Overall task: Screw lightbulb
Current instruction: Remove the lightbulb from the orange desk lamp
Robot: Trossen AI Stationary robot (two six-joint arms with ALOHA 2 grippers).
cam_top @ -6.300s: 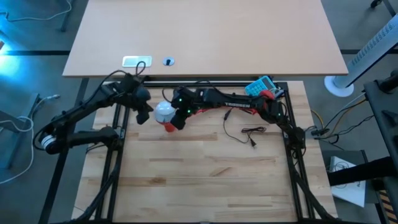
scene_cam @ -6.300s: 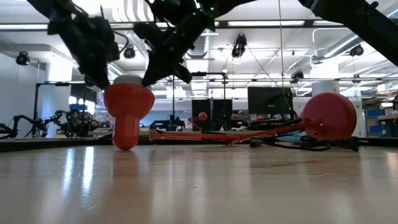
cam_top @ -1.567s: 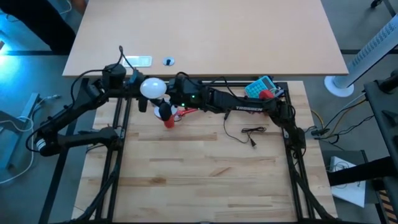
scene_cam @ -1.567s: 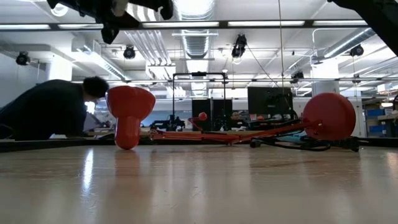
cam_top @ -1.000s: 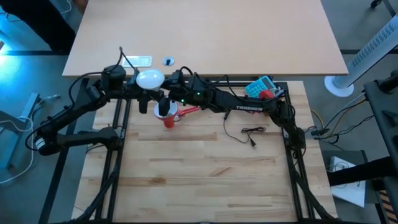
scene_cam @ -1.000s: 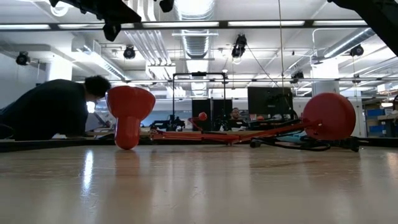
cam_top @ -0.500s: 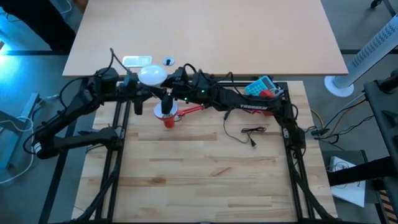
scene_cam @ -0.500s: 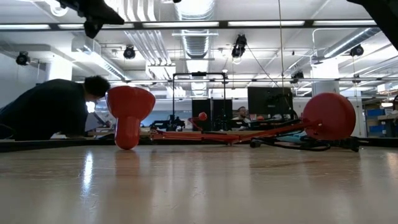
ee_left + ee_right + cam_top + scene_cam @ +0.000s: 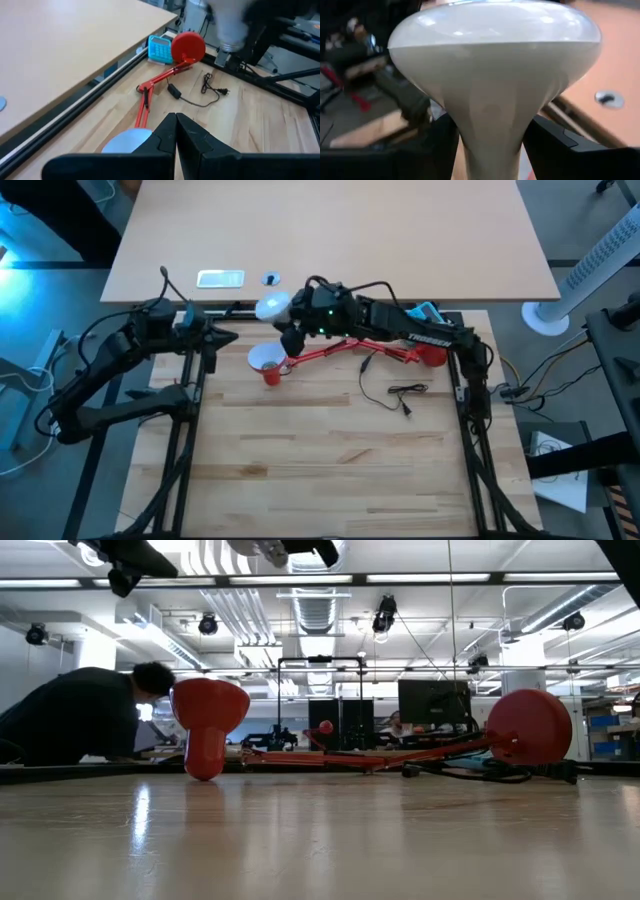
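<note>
The white lightbulb (image 9: 271,307) hangs high over the table's far edge, with my right gripper (image 9: 284,316) shut on it. In the right wrist view its dome (image 9: 492,55) fills the picture and points away from the gripper. Below and to the left of it, the red lamp's shade (image 9: 265,363) lies on the wood with its white inside up. The lamp's arm (image 9: 330,350) runs right to the round base (image 9: 432,353). My left gripper (image 9: 228,337) is shut and holds nothing, raised to the left of the shade. My right gripper pinches the lightbulb's narrow neck (image 9: 490,127) between its two fingers (image 9: 547,147), one on each side. The fingers come from the table's right, nearly level. The bulb is lifted clear, its dome toward the table's far left.
A teal calculator (image 9: 420,313) sits at the far right beside the lamp base. A black cord with a plug (image 9: 400,394) lies right of centre. A pale second table (image 9: 330,240) stands beyond the far edge. In the low view a person (image 9: 80,725) bends over behind the table, at the left.
My right gripper has carried the lightbulb upward and tipped up toward level, and the bulb is now high above the shade. My left gripper has drawn back toward the table's left edge, away from the bulb, still shut.
</note>
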